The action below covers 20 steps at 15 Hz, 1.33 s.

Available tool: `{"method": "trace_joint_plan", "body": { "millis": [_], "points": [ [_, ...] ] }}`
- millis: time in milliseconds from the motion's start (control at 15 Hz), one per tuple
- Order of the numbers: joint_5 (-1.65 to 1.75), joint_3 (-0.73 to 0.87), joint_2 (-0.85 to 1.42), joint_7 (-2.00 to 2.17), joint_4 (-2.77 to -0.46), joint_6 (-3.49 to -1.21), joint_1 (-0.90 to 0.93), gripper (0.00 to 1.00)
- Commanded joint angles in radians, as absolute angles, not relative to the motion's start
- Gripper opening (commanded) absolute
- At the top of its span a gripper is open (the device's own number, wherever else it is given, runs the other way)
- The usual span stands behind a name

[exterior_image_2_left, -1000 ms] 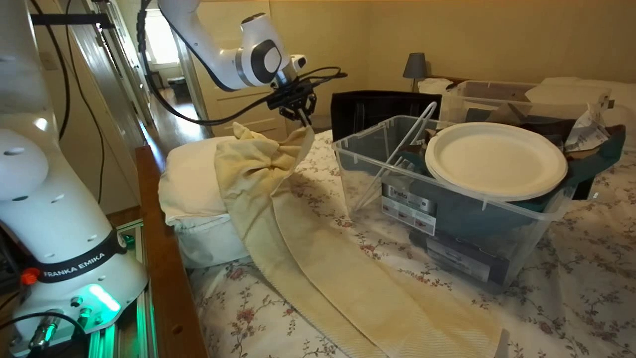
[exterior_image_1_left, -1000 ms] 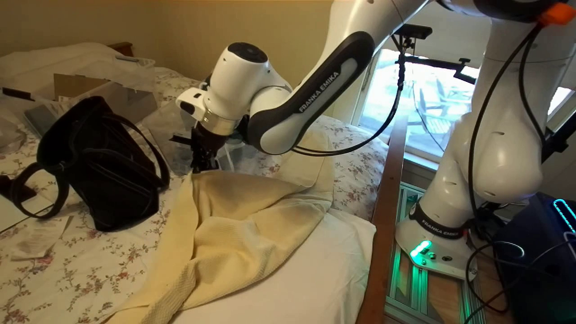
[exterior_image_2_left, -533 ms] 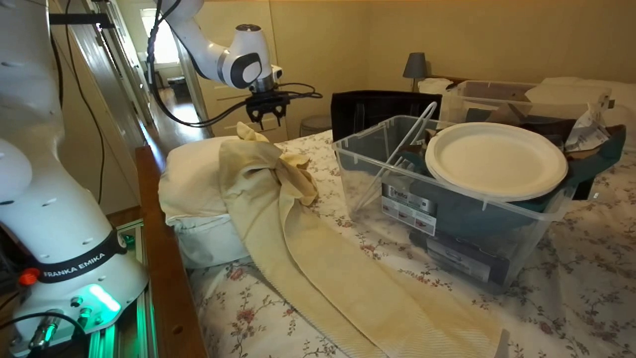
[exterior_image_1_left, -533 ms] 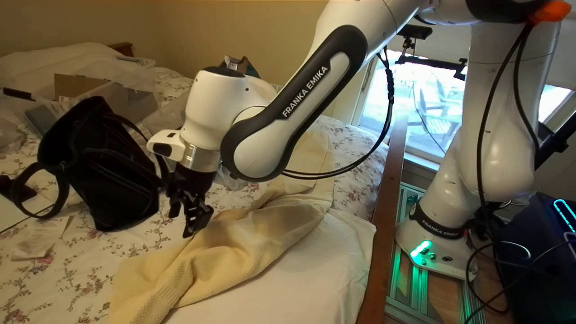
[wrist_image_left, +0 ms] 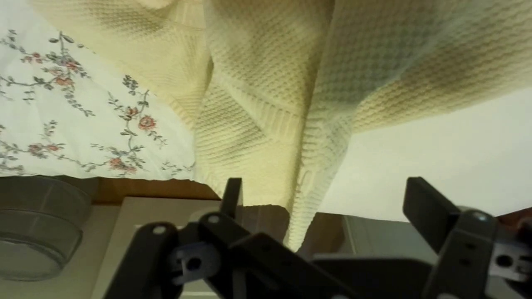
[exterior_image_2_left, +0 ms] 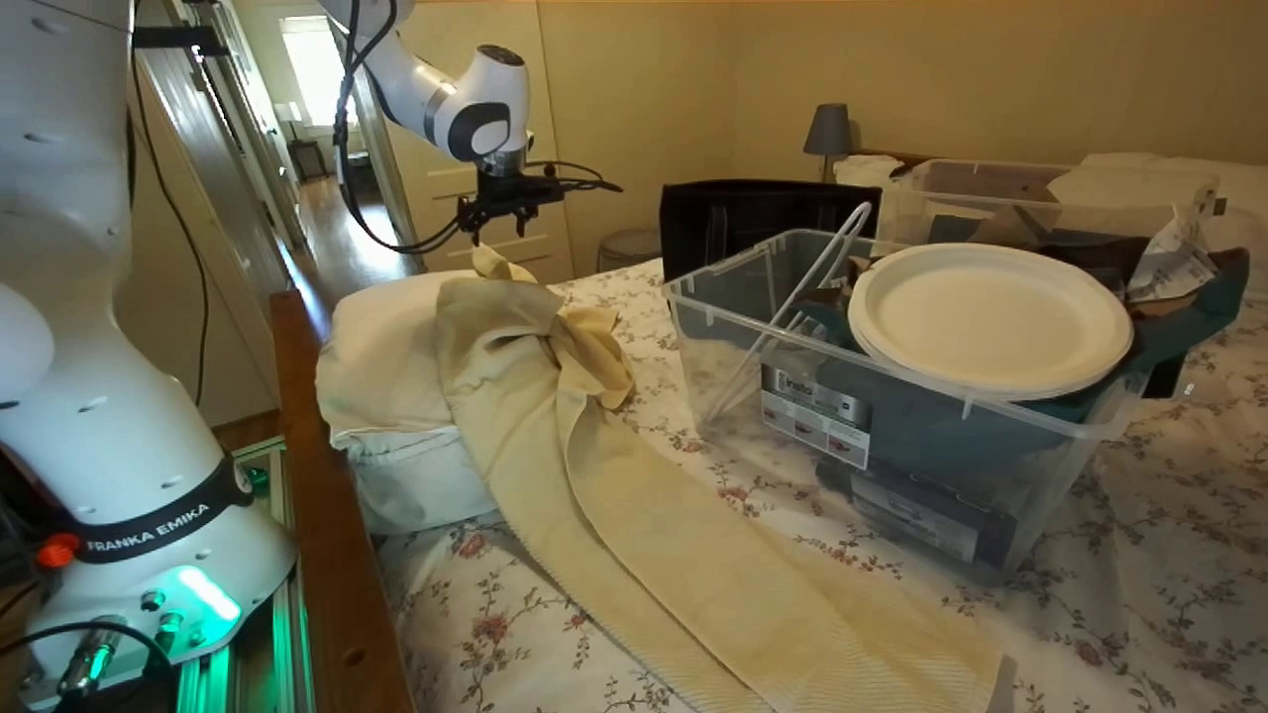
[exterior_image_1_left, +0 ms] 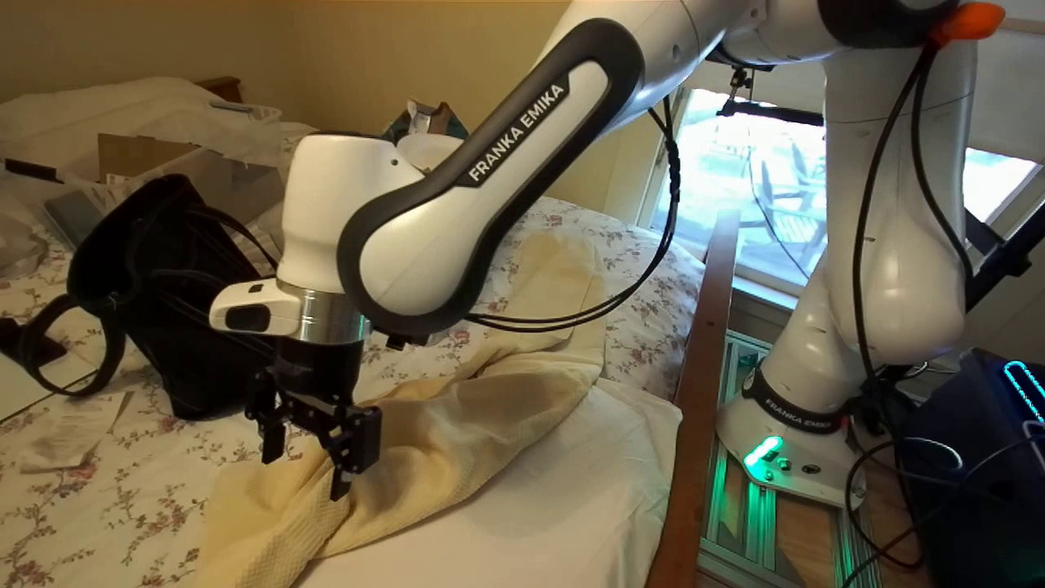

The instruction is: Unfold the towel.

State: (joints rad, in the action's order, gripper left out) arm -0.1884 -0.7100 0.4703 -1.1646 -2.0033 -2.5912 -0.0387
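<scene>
The pale-yellow towel [exterior_image_1_left: 482,433] lies on the bed in long rumpled folds. One length stretches flat toward the camera in an exterior view, and the far end of the towel [exterior_image_2_left: 535,327] is bunched up. In the wrist view, ridged folds of the towel [wrist_image_left: 262,74] run down the middle and hang over the bed's edge. Above it hovers my gripper [exterior_image_1_left: 306,474], pointing down with its jaws wide apart. Between its fingertips [wrist_image_left: 232,191] nothing is held; the towel shows in the gap beyond them.
A black bag [exterior_image_1_left: 180,302] stands beside the towel on the floral bedspread [exterior_image_2_left: 495,624]. A clear plastic bin [exterior_image_2_left: 931,456] topped with white plates [exterior_image_2_left: 991,322] stands on the bed. A wooden rail [exterior_image_1_left: 694,457] borders the white sheet [exterior_image_1_left: 555,506] on the robot's side.
A second ago my gripper was shut on a raised towel edge. It has let go, opened wide and moved toward the towel's bunched end; the raised edge has dropped into a heap.
</scene>
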Motion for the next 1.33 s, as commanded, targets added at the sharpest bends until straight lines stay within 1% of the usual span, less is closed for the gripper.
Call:
{"method": "trace_joint_plan", "body": {
  "millis": [0,67,133,200,267,467,533,800,867,933,1200,1267],
  "points": [
    [-0.204,-0.669,0.568,-1.249,-1.904,-2.442,-0.015,0.95],
    [-0.199,-0.647,0.583,-1.246,-1.886,-2.407,-0.002,0.93],
    [-0.196,-0.624,0.597,-1.244,-1.869,-2.373,0.013,0.87],
    [-0.197,-0.605,0.608,-1.245,-1.853,-2.343,0.024,0.70],
    [-0.192,-0.584,0.612,-1.238,-1.837,-2.316,0.042,0.60],
    [-0.211,-0.552,0.603,-1.226,-1.807,-2.262,0.079,0.39],
    [-0.224,-0.556,0.591,-1.233,-1.806,-2.256,0.085,0.31],
    [-0.282,-0.595,0.519,-1.256,-1.841,-2.280,0.100,0.05],
    [-0.302,-0.606,0.503,-1.262,-1.854,-2.288,0.101,0.01],
    [-0.321,-0.614,0.489,-1.265,-1.867,-2.296,0.103,0.00],
    [-0.333,-0.598,0.454,-1.258,-1.893,-2.326,0.127,0.00],
    [-0.311,-0.582,0.445,-1.245,-1.895,-2.340,0.140,0.26]
  ]
}}
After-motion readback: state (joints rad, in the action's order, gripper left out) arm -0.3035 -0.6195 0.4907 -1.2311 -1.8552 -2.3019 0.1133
